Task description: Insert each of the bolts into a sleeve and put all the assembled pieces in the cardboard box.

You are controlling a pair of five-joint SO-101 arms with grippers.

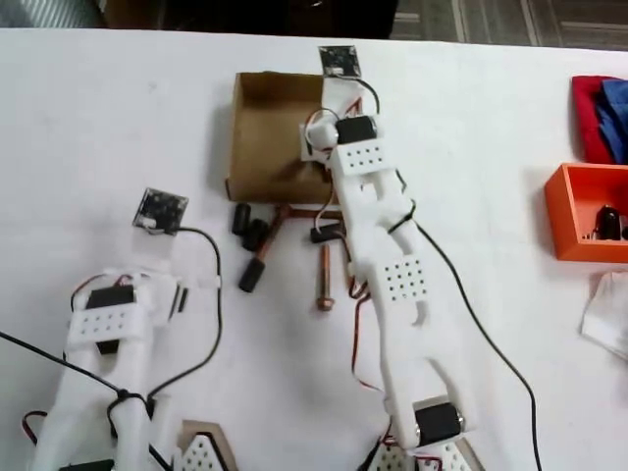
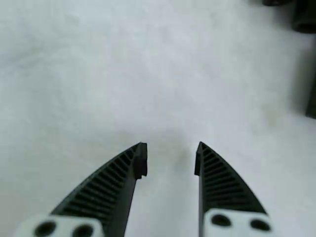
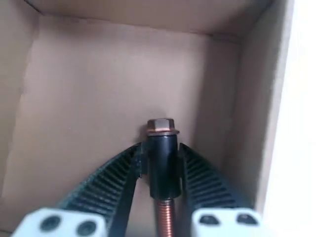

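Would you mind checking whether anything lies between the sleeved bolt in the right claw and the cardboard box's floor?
Nothing visible does. The right claw holds the sleeved bolt inside the open cardboard box, with just the box's floor beyond it.

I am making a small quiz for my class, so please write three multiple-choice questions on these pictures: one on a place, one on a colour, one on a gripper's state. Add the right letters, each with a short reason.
1. Where is the right gripper?
A. over the white table
B. above the floor of the cardboard box
C. against the left gripper

2. What colour is the sleeve it holds?
A. white
B. orange
C. black

3. How is the left gripper?
A. open and empty
B. shut on a bolt
C. shut on a sleeve

Answers:
1 B: its wrist view shows cardboard floor and walls behind the fingers.
2 C: the sleeve is black, with a copper bolt through it.
3 A: its fingers stand apart over the table, with nothing between them.
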